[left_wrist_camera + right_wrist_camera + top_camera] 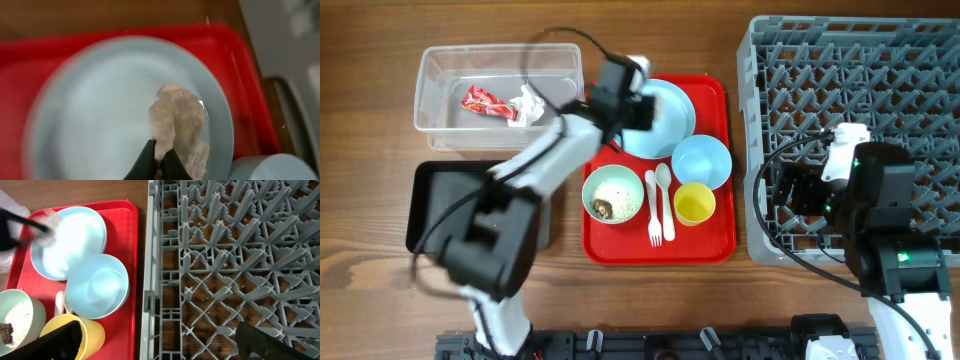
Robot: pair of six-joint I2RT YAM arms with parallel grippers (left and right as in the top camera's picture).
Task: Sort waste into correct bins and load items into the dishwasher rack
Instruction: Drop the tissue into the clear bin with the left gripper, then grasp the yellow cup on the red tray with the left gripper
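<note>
My left gripper (pixel 161 156) is shut on a white crumpled tissue (pixel 180 117) and hangs over the pale blue plate (pixel 100 100) on the red serving tray. From overhead, the left gripper (pixel 642 108) sits at the plate's (pixel 672 112) left side. On the tray are also a blue bowl (pixel 702 160), a green bowl (pixel 613 195) with rice crumbs and a brown lump, a yellow cup (pixel 694 204), a spoon (pixel 665 192) and a fork (pixel 654 212). My right gripper (pixel 160 340) stands open and empty over the grey rack's (pixel 225 255) left edge.
The clear tub (pixel 498 52) at the back left holds a red-and-white wrapper (pixel 480 100) and a tissue scrap (pixel 527 105). The black tray (pixel 435 200) lies in front of it, partly under my left arm. The rack (pixel 880 80) fills the right side.
</note>
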